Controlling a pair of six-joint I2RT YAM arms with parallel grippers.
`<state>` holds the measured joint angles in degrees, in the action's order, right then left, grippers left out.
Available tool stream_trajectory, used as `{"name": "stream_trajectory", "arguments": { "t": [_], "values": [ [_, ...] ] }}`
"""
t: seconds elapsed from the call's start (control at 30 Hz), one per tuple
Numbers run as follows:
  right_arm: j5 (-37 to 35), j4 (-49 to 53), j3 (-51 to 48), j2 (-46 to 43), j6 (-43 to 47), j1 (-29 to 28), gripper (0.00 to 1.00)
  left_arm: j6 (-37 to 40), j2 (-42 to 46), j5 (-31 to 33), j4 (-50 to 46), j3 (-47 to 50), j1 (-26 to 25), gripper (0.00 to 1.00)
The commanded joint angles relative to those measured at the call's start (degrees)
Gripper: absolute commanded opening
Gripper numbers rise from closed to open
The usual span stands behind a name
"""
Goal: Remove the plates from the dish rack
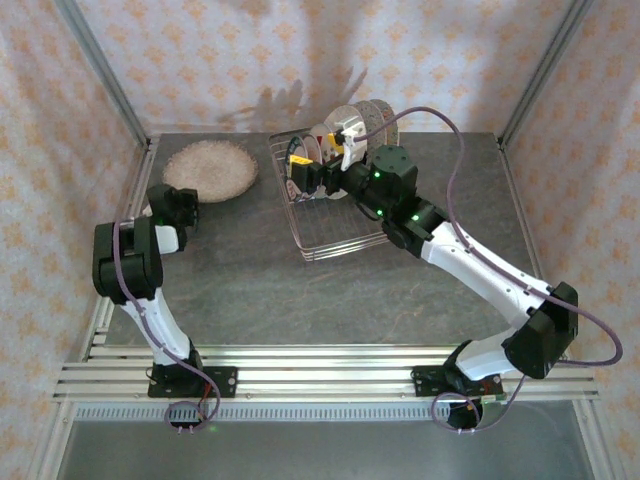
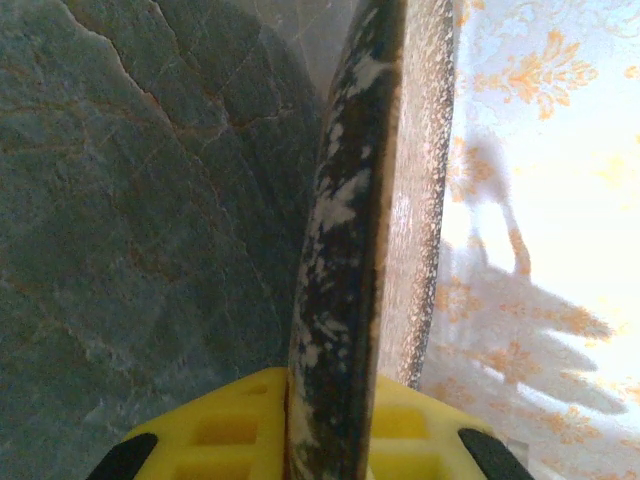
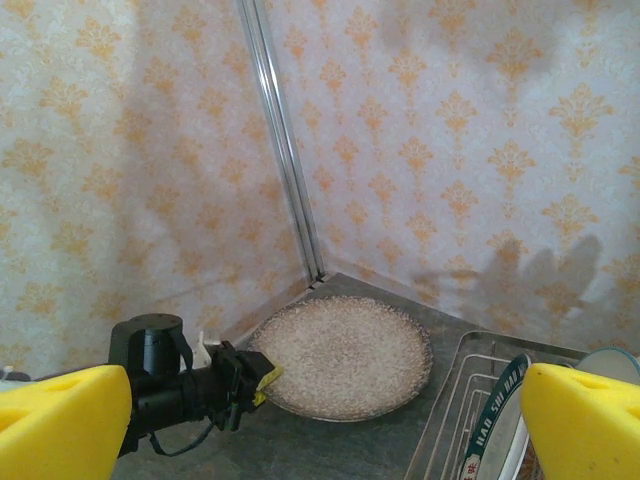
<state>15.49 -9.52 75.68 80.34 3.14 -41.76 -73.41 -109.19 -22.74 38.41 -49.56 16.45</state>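
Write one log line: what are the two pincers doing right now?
left pincer: shut on brown speckled plate rim | plate: held above table | right pincer: open, over dish rack

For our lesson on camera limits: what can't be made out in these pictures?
- Top view: the plate count in the dish rack; the right gripper overlaps them.
- Right wrist view: lettering on a racked plate, cut off by the bottom edge.
- Left wrist view: the brown speckled plate, its face seen edge-on.
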Motion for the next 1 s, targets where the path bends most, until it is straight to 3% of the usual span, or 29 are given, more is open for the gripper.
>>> {"name": "stream_trajectory", "arguments": {
  "t": [0.0, 0.83, 0.9, 0.97],
  "values": [
    [-1.16, -2.87, 1.71, 0.09, -1.02, -0.41, 0.99, 0.19, 0.77, -2.91, 16.33, -5.44, 0.94, 0.00],
    [-0.45, 1.96, 4.39, 0.97, -2.55, -0.43, 0.99, 1.71, -9.51, -6.31, 10.89, -11.52, 2.80, 0.00],
    [-0.75, 2.48, 4.71, 0.90, -2.57, -0.43, 0.99, 1.64, -9.55, -6.44, 10.65, -11.52, 2.89, 0.06],
    [-1.15, 2.94, 4.78, 0.75, -2.58, -0.43, 0.99, 2.01, -9.30, -6.53, 9.78, -11.44, 2.89, 0.19]
  ]
}}
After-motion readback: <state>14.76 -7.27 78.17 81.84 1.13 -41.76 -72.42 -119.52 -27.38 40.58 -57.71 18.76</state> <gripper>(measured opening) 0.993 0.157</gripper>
